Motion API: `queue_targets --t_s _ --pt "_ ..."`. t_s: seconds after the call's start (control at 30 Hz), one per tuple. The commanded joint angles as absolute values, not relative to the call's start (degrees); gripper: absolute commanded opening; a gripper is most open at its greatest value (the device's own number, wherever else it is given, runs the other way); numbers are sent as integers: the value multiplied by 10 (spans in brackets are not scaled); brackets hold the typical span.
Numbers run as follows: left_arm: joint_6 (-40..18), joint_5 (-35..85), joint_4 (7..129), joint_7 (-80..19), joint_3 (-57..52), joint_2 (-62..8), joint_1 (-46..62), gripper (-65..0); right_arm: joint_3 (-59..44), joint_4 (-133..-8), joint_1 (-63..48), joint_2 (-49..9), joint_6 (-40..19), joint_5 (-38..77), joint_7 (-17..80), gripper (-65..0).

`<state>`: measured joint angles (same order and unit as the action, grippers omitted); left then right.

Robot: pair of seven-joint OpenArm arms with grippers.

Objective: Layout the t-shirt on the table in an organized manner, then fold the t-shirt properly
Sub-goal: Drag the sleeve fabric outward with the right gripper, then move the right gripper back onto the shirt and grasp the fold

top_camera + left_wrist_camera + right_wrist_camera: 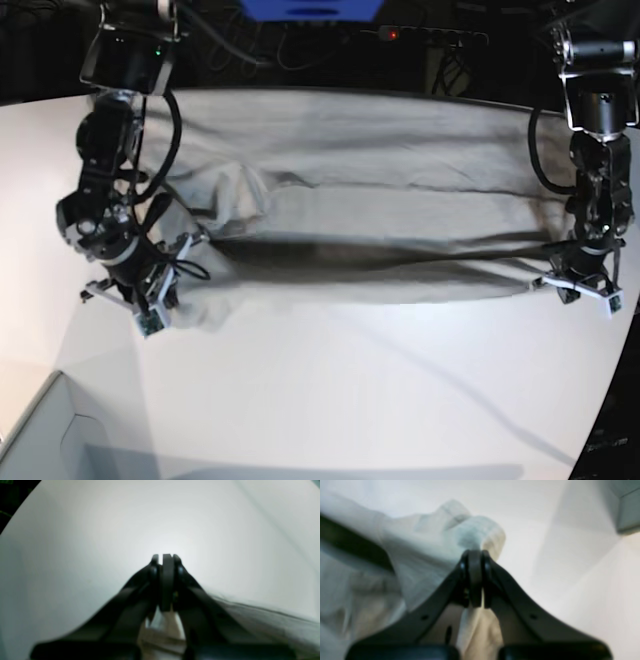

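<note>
The light grey-beige t-shirt (380, 215) lies stretched sideways across the white table (350, 390), its front edge lifted and taut between my two grippers. In the base view my right gripper (190, 243) is on the left, shut on a bunched corner of the t-shirt (432, 545). Cloth runs down between its fingers (462, 567) at my right gripper (475, 555). On the base view's right, my left gripper (553, 272) is shut on the opposite corner. In the left wrist view my left gripper (166, 557) is closed, with the t-shirt (262, 620) trailing to its right over the table (75, 555).
A grey box corner (40, 435) sits at the table's near left and shows at the top right of the right wrist view (627, 512). The table's curved edge (610, 420) runs down the right side. Cables and a blue device (310, 8) lie behind the table.
</note>
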<state>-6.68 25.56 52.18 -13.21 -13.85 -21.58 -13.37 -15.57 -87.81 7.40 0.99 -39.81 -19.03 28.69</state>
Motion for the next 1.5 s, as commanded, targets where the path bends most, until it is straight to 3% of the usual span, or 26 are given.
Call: queue_targets --t_s 0.0,0.3,0.57,0.8,1.13,1.33,1.47 --pt "-68 257 533 -115 -143 -226 -156 -648 -153 -877 97 3 -400 -186 277 -650" --pt "-68 257 533 -115 -143 -225 -165 -648 -138 -743 219 -13 -400 -186 273 -650" --pt "-68 257 533 -115 -142 -225 -160 -648 -10 -662 288 -36 -400 -188 270 -650" --pt "-68 257 533 -115 -142 -226 -160 -648 59 -590 320 -37 -400 -190 197 -650" --pt "-68 255 533 -115 -142 -227 -159 -648 56 -583 298 -41 -400 -230 183 -650" --pt "-68 254 532 -116 -142 -225 -154 -648 59 -574 301 -61 -400 -230 99 -650" --pt "-68 254 532 -116 -141 -225 -149 -648 58 -502 348 -65 -400 -231 59 -650"
